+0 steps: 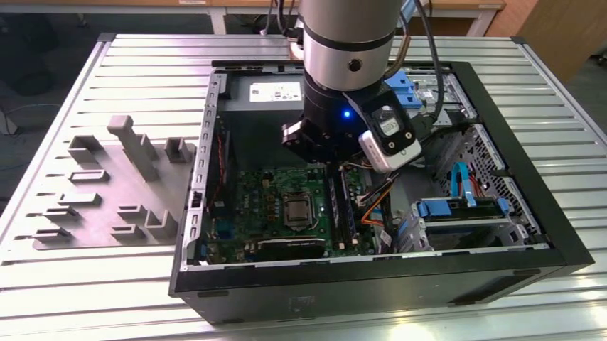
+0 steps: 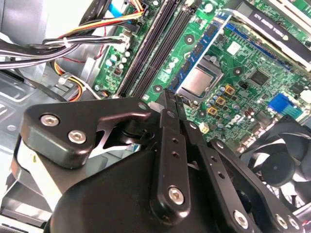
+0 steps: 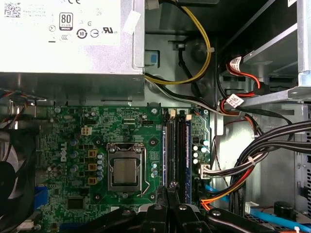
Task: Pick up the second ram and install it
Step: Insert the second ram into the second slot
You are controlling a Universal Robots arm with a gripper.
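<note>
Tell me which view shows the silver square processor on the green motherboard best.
The first wrist view: the silver square processor faces the camera squarely, whole and unobstructed. The second wrist view shows it at a slant, also uncovered. The exterior view shows it from farther off, on the green motherboard.

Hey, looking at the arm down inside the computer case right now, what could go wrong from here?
1. The claw hangs shut close to the memory slots. A small sideways drift might knock it into the processor socket beside them.
2. The loose cable bundle runs along the other side of the slots. It might snag the claw or get pinched as the arm moves.
</note>
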